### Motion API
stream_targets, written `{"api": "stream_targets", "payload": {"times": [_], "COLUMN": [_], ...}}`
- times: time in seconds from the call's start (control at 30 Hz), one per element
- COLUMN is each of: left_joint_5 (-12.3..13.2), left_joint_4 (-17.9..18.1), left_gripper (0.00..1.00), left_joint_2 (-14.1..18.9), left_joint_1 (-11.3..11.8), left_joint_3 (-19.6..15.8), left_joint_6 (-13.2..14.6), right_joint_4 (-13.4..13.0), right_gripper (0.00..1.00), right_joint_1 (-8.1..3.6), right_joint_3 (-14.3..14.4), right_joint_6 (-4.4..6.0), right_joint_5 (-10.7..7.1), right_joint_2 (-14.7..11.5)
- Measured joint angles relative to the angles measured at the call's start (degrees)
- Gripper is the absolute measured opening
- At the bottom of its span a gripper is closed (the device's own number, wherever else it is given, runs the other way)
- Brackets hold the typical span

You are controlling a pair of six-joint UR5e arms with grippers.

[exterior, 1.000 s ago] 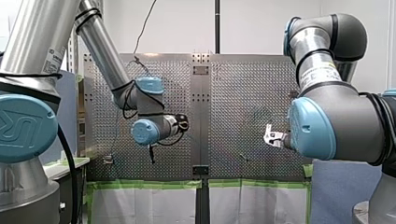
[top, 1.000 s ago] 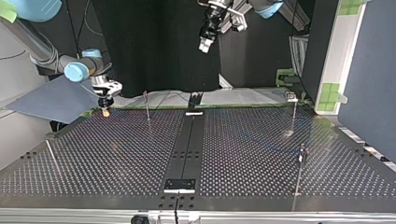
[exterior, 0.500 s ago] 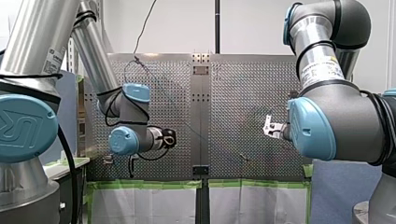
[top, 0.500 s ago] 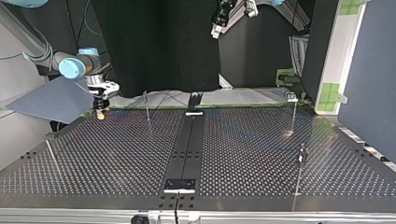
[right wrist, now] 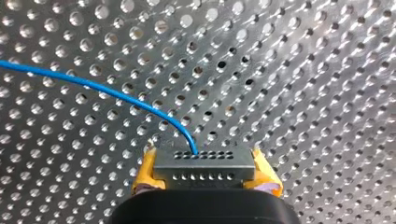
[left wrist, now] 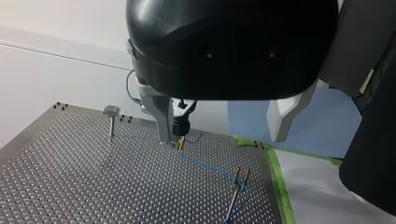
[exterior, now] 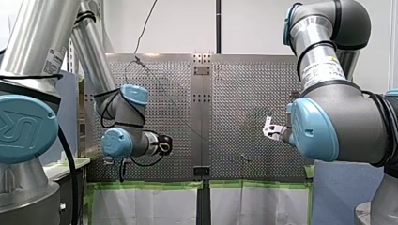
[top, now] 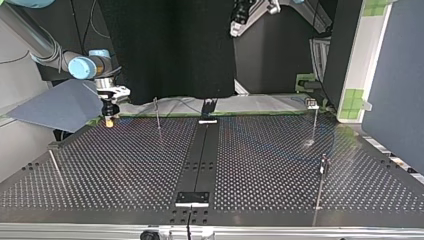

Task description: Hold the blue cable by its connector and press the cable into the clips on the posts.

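Blue cable [right wrist: 107, 93] leaves the top face of a small grey connector [right wrist: 204, 164] and curves away just above the perforated metal desk [right wrist: 303, 70]. My right end effector [right wrist: 205, 171] is clamped on that connector, one yellow pad [right wrist: 145, 170] on each side of it. In the top view this end effector [top: 109, 120] hangs at the far left edge of the desk with its tip low over the surface, well to the left of a thin post [top: 157, 114]. From the left wrist view the cable [left wrist: 210, 167] runs from the held connector across the desk to a slender post [left wrist: 238, 179] and bends on past it. Whether it sits in that post's clip I cannot tell. My left end effector [left wrist: 221, 138] is raised well above the desk, its metal fingers [left wrist: 159, 112] spread wide apart and holding nothing. In the top view it [top: 239, 22] shows only at the upper edge.
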Motion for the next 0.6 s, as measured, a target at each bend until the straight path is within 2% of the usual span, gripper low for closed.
{"api": "stream_targets", "payload": {"times": [0.6], "left_joint_5": [-0.3], "left_joint_4": [-0.9], "left_gripper": [1.0], "left_joint_2": [0.0], "left_joint_1": [-0.1], "left_joint_3": [0.8], "left_joint_6": [0.6], "right_joint_4": [-0.3], "right_gripper": [0.0], "right_joint_1": [0.1], "right_joint_3": [0.0], "right_joint_6": [-0.22], "right_joint_5": [-0.1], "right_joint_2": [0.0]}}
